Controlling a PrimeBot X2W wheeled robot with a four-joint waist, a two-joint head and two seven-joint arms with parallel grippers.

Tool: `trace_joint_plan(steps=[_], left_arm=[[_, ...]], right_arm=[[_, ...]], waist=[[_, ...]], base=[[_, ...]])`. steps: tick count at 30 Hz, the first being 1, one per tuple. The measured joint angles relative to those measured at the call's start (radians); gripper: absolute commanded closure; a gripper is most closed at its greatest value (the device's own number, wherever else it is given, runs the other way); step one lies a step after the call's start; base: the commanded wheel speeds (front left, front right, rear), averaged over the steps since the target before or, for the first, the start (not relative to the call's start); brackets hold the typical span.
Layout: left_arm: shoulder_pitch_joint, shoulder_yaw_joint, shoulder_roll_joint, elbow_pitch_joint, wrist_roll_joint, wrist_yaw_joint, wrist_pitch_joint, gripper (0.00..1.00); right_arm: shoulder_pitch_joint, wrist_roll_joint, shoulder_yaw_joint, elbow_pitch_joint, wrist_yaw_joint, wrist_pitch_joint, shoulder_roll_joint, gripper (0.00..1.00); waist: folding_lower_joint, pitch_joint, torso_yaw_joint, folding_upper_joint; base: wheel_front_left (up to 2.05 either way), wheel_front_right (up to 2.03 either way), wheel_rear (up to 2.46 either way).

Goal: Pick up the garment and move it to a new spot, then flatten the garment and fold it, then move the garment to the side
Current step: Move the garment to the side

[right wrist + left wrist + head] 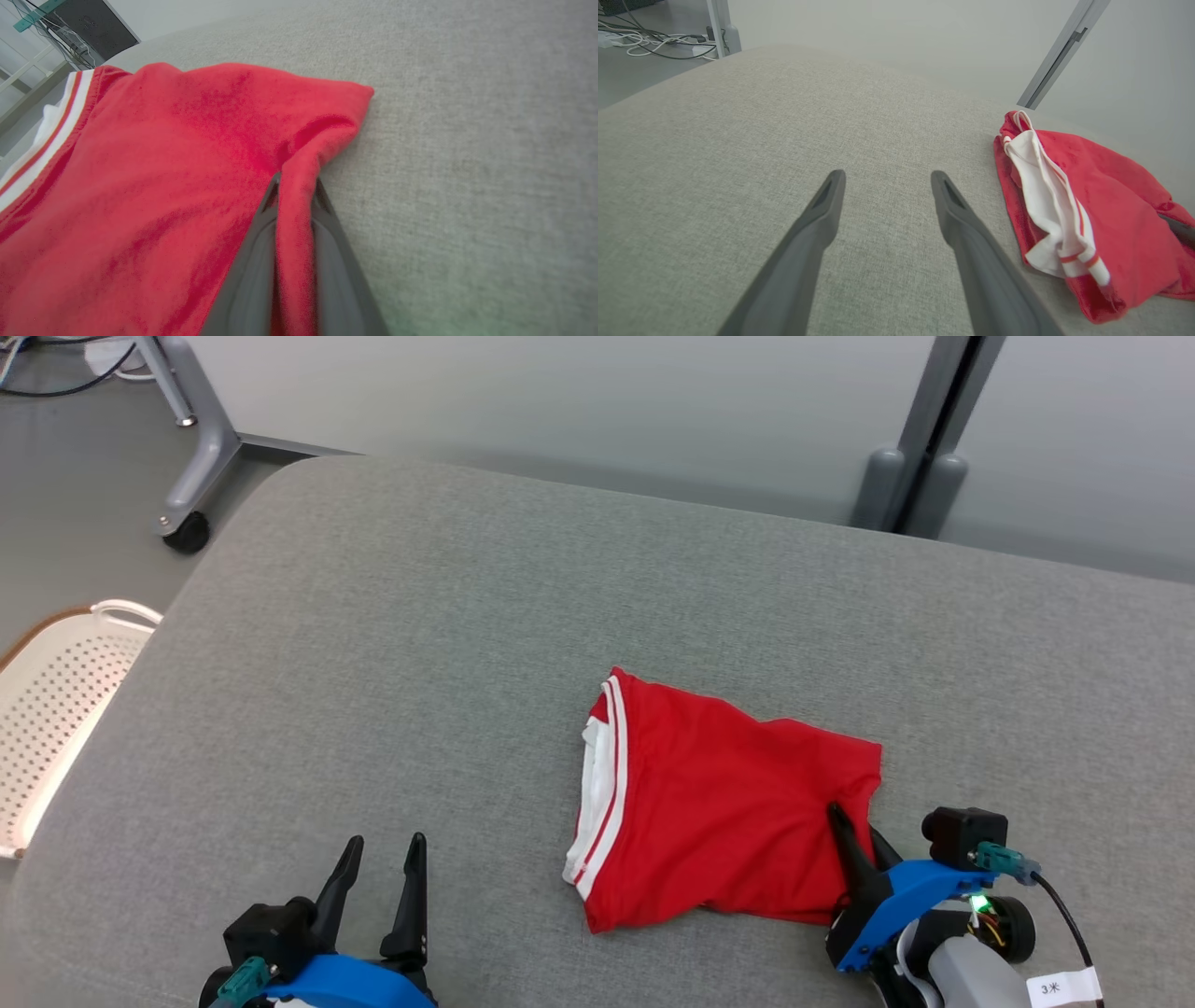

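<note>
Right end effector point(295, 184) is pinching a thin ridge at the right edge of the red garment point(719, 803) on the grey surface point(420, 644), left end effector point(386, 842) hanging wide; such a slim bite is risking slipping on lifting.

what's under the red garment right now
The red garment lies on the grey upholstered surface. A white striped layer peeks out at its edge, and the right gripper pinches a fold at the opposite corner. Whatever lies beneath its middle is covered.
</note>
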Motion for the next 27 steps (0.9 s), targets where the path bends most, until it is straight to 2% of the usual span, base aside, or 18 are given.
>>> trace_joint_plan(steps=[3, 7, 22, 27], left_arm=[[0.005, 0.002, -0.001, -0.012, 0.001, 0.0, 0.0, 0.0], [0.017, -0.004, -0.003, -0.03, 0.011, 0.0, 0.0, 0.0], [0.034, -0.016, -0.027, -0.112, 0.037, 0.0, 0.0, 0.0], [0.03, -0.04, -0.025, -0.138, 0.038, 0.0, 0.0, 0.0]], right_arm=[[0.011, 0.006, 0.0, -0.056, 0.001, 0.003, 0.007, 1.0], [0.041, 0.006, -0.011, -0.146, 0.0, 0.003, 0.004, 1.0], [0.146, 0.017, 0.051, -0.355, 0.0, 0.004, 0.003, 1.0], [0.167, -0.02, 0.023, -0.393, 0.0, 0.003, 0.001, 1.0]], waist=[[0.0, 0.003, -0.037, 0.0], [-0.0001, 0.006, -0.122, 0.0], [-0.0003, 0.043, -0.618, 0.0001], [-0.0001, 0.037, -0.717, 0.0001]], base=[[0.0, 0.0, 0.0], [0.0, 0.0, 0.0], [0.0, 0.0, 0.0], [0.0, 0.0, 0.0]])
